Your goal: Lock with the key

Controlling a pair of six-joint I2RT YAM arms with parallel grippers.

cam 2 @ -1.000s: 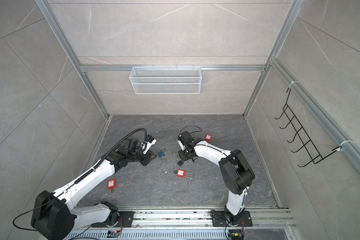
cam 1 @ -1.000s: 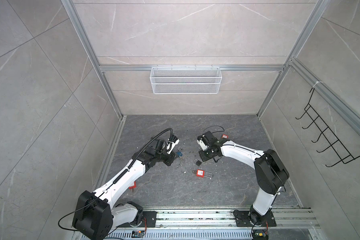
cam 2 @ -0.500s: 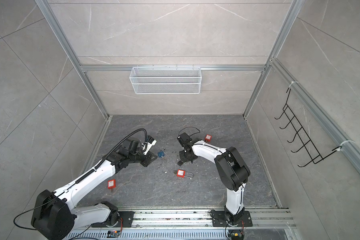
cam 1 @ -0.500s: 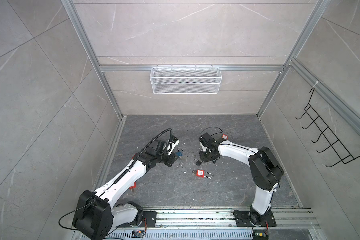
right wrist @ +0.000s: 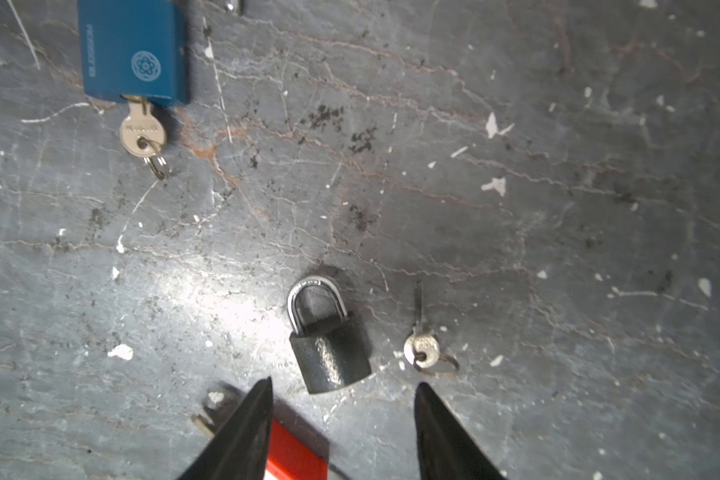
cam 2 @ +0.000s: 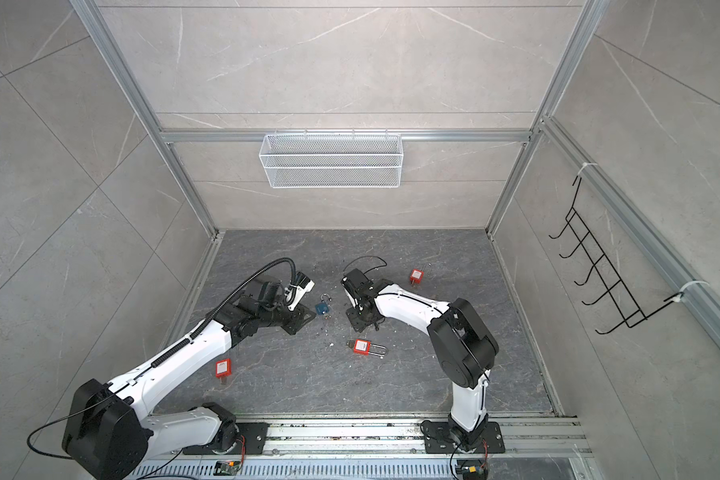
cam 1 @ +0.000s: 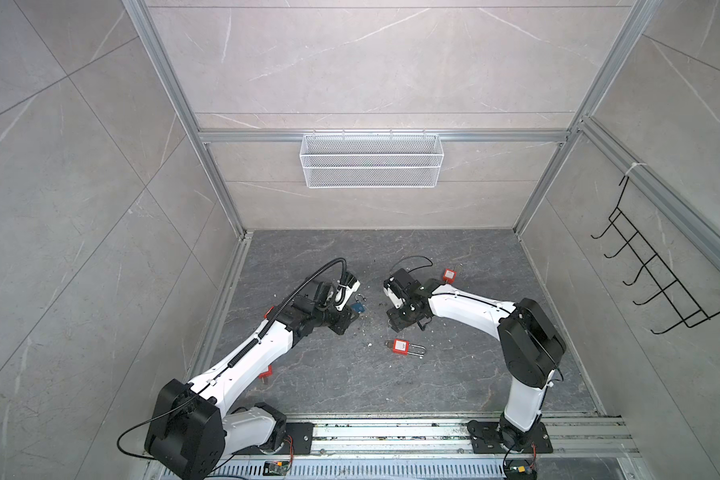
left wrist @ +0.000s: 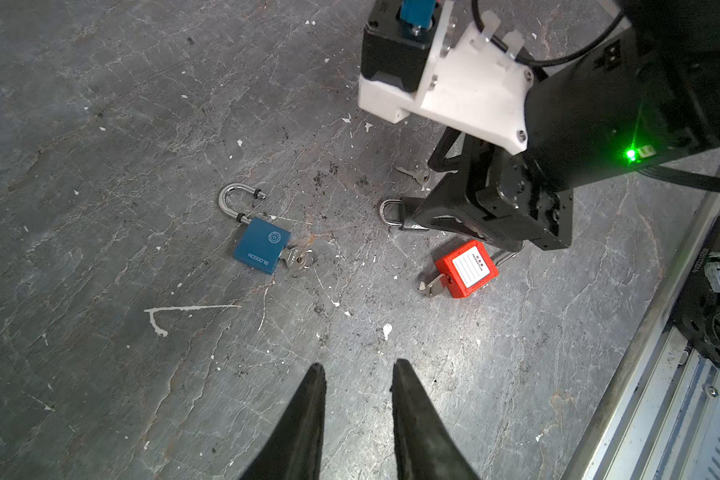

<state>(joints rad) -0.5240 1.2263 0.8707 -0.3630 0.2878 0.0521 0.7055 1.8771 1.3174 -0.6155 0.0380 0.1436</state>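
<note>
Counting padlocks on the desk (cam 1: 454, 374) gives six: one blue padlock (left wrist: 262, 246), one dark padlock (right wrist: 329, 353), and four red. These are a middle red padlock (cam 2: 362, 346), a far red padlock (cam 2: 416, 275) at the desk's upper right, a near red padlock (cam 2: 222, 368) at lower left, and one mostly hidden behind the left arm. The keys include a seated key (right wrist: 142, 133) in the blue padlock's base, a second key (left wrist: 433, 286) in the middle red padlock, and a loose key (right wrist: 420, 345).

The left arm (cam 1: 258, 353) stretches low from the lower left of the frame toward centre. The left tool (left wrist: 356, 365) hovers with a narrow gap, gripping nothing. The right arm (cam 1: 466, 309) rises at lower right, bends and runs left, wrist turned down. The right tool (right wrist: 344, 382) stands spread and empty over the dark padlock, just right of centre in both top views.

That padlock lies flat with its shackle shut, long axis front to back, shackle toward the back wall. The loose key lies just beside it without touching, roughly parallel, blade pointing the same way.
</note>
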